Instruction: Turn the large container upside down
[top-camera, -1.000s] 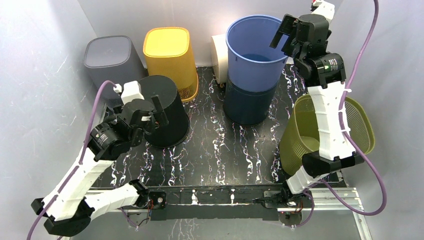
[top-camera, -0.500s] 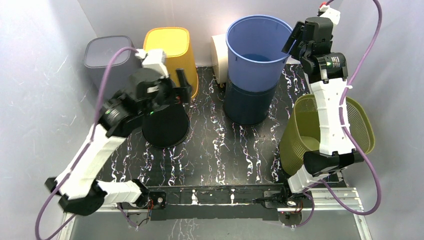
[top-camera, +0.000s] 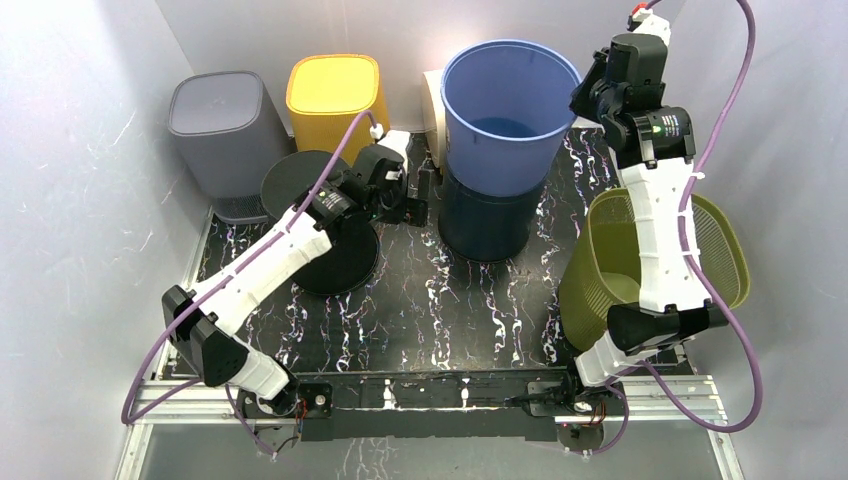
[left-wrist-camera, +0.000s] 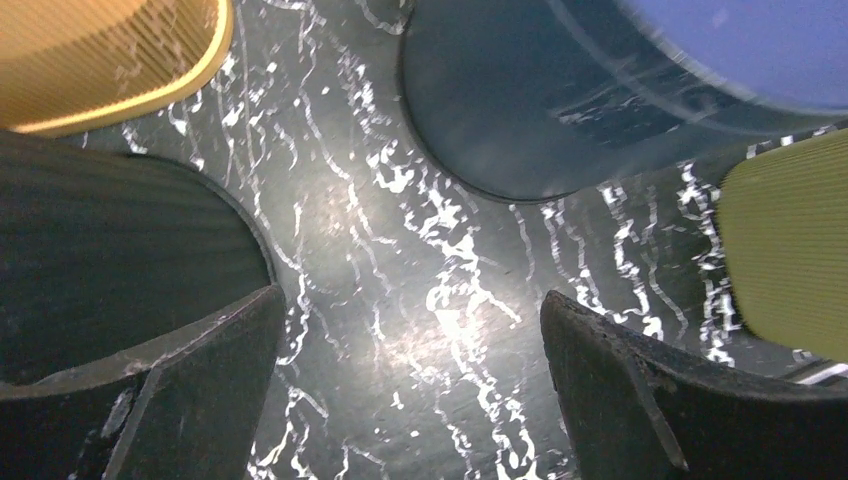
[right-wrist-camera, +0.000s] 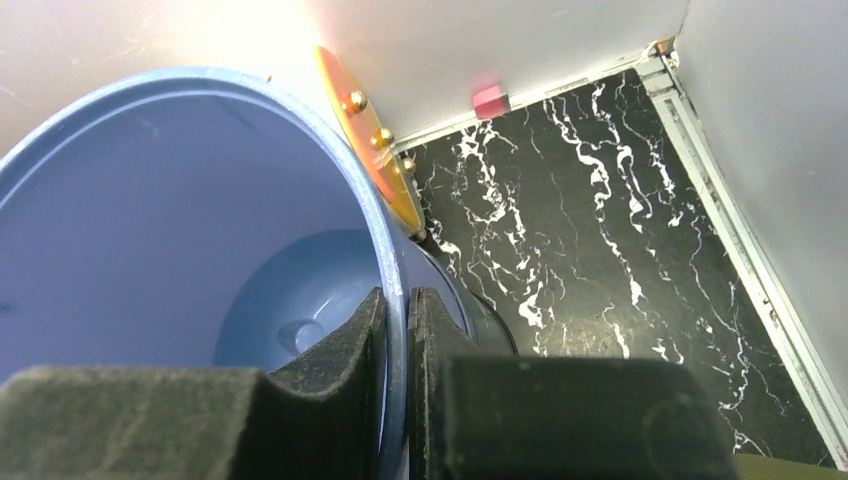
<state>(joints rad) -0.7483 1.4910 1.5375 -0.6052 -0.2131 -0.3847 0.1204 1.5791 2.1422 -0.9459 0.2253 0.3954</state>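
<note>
2 padded jaws of the right gripper (right-wrist-camera: 398, 325) pinch the thin rim of the smooth round blue bucket (top-camera: 510, 110), upright on a darker bucket (top-camera: 490, 215), back-centre. Left gripper (left-wrist-camera: 410, 320) hangs spread.

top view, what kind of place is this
Probably a robot lab test cell: plain white walls box in a black marbled table, two arms bolt to a metal rail, and the right claw grips a blue bin among other bins.
</note>
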